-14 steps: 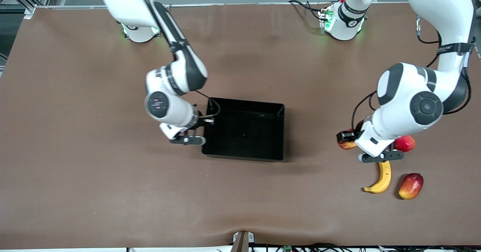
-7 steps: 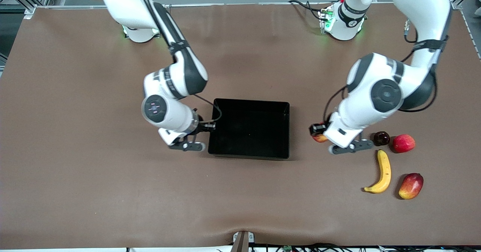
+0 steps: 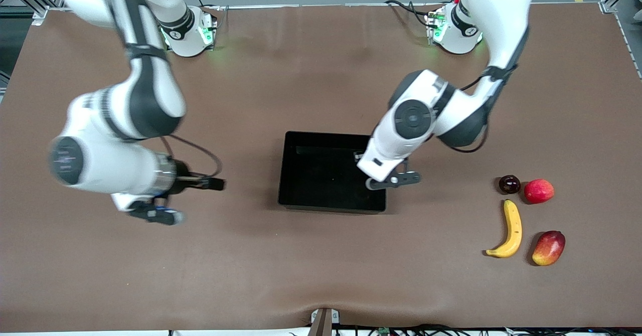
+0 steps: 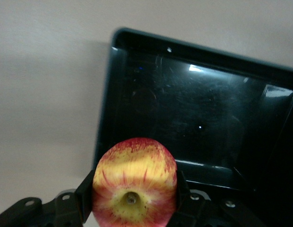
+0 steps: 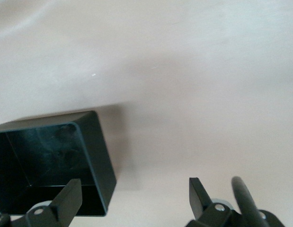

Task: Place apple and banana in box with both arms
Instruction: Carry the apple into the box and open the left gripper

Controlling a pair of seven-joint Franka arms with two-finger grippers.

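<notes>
Over the box's (image 3: pixel 332 171) wall at the left arm's end hangs the left gripper (image 4: pixel 132 201), clamped on the apple (image 4: pixel 135 182), while the right gripper (image 5: pixel 132 196), jaws apart, hovers off toward its own end, leaving the banana (image 3: pixel 509 229) nearer the left arm's end.

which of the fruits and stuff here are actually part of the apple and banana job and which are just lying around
Part of the job:
- apple, held in the left end effector over the box's edge
- banana, on the table toward the left arm's end
- box, nothing in it
- right end effector, open, over bare table

Just lying about:
- mango
- plain red fruit
- small dark fruit
</notes>
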